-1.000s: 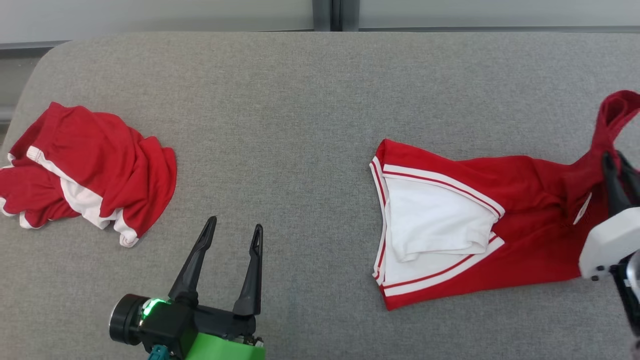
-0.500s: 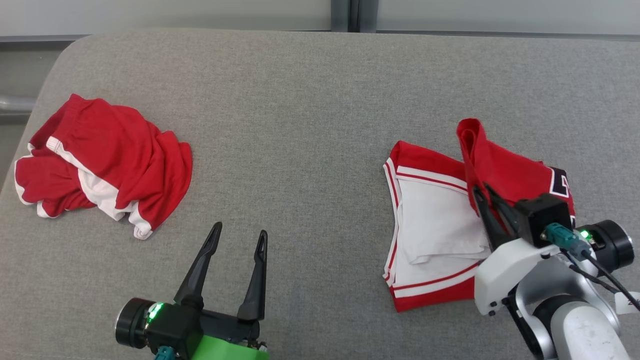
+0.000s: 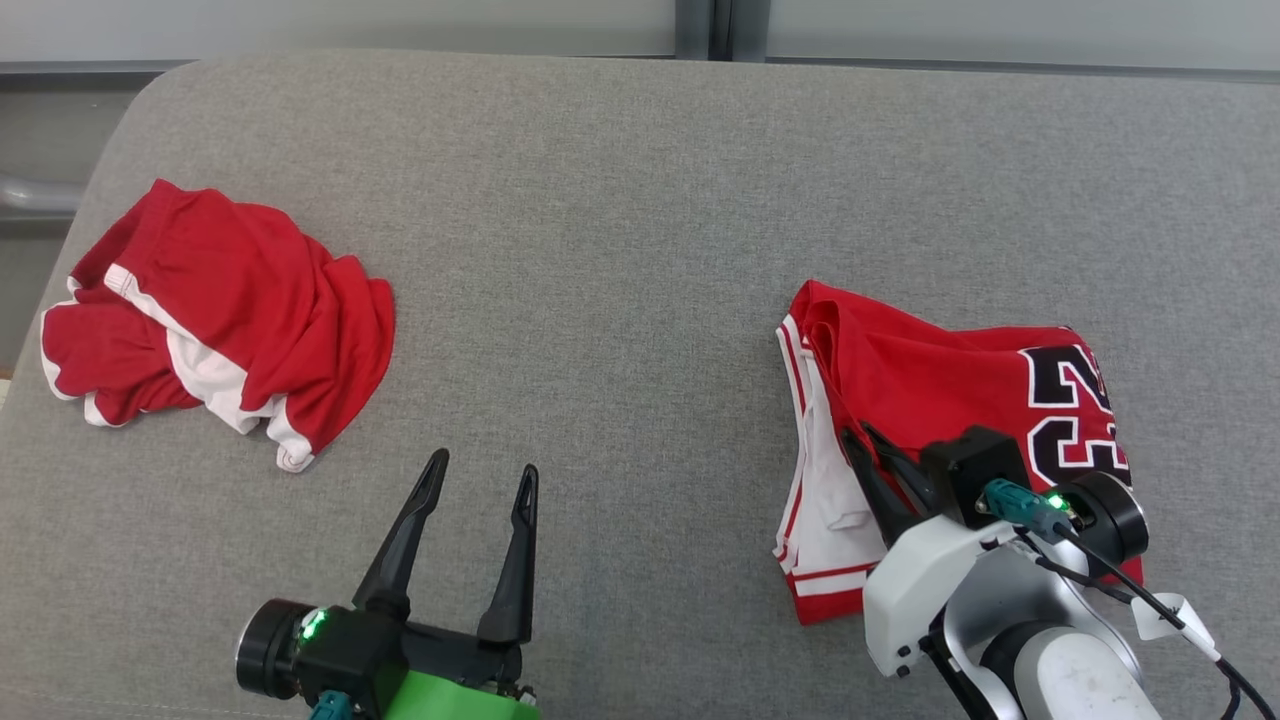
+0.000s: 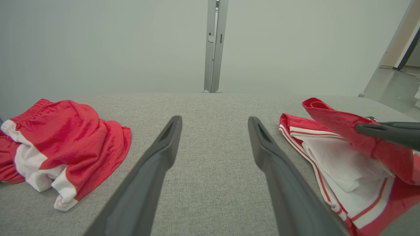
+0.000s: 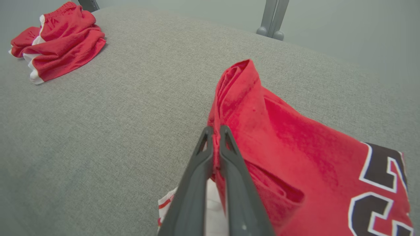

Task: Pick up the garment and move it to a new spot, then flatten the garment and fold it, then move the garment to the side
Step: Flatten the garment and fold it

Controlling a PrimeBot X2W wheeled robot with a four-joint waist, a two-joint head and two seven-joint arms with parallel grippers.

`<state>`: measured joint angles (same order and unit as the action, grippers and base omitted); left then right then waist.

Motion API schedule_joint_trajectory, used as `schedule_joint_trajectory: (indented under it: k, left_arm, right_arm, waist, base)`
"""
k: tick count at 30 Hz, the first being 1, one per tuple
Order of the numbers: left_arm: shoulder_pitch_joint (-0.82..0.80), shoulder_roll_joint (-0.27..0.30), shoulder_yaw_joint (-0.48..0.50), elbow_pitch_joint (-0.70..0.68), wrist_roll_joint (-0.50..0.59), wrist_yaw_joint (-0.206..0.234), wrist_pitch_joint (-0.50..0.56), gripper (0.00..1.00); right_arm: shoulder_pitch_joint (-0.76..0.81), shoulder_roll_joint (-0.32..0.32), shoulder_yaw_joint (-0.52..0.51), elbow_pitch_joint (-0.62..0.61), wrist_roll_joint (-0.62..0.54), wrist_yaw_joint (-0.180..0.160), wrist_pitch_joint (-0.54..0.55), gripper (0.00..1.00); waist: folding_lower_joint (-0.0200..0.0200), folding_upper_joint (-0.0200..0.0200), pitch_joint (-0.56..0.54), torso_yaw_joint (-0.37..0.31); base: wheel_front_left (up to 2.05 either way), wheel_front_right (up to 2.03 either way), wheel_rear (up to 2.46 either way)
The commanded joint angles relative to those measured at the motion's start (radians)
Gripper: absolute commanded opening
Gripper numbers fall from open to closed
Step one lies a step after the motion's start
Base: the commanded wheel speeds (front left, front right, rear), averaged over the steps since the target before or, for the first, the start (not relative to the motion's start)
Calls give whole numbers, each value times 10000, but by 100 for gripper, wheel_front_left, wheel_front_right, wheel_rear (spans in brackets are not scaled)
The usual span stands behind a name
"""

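A grey fabric surface (image 3: 620, 200) fills the scene. The red numbered jersey (image 3: 930, 380) lies on its right side, a red layer folded over the white inside. The right gripper (image 3: 860, 434) pinches that folded layer, fingers pressed together on the cloth. The left gripper (image 3: 483, 465) hovers spread and empty. Crumpled red shorts (image 3: 230, 300) lie far left.

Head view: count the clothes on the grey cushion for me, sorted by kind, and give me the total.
Jersey: 1, the red jersey with a black number, pinched in the shut right gripper.
Shorts: 1, the red and white shorts, crumpled at the left, apart from both grippers.
Total: 2 garments.
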<state>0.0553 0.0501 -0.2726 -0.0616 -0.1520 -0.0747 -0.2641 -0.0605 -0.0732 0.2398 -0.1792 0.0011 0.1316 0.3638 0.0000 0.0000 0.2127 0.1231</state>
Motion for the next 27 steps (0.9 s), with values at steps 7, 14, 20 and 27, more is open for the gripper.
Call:
schedule_joint_trajectory:
  k: [7, 14, 20, 27]
  left_arm:
    - [37, 10, 29, 110, -79, 34, 0, 100]
    - [162, 10, 98, -48, -114, 140, 0, 100]
    - [262, 10, 333, -255, -302, 409, 0, 100]
    - [569, 10, 669, -419, -515, 749, 0, 100]
  right_arm:
    - [-82, 72, -59, -336, 99, -20, -77, 100]
    - [59, -530, -1067, -1290, 288, -20, -1198, 100]
    - [206, -828, -2424, -53, 1002, -12, -3497, 100]
    - [296, -1208, -2487, 2500, 1421, -20, -6022, 100]
  waist:
    - [0, 0, -117, -72]
    - [0, 0, -399, -320]
    - [0, 0, -735, -606]
    - [0, 0, -1255, -1030]
  base:
    - [0, 0, 0]
    - [0, 0, 0]
    - [0, 0, 0]
    - [0, 0, 0]
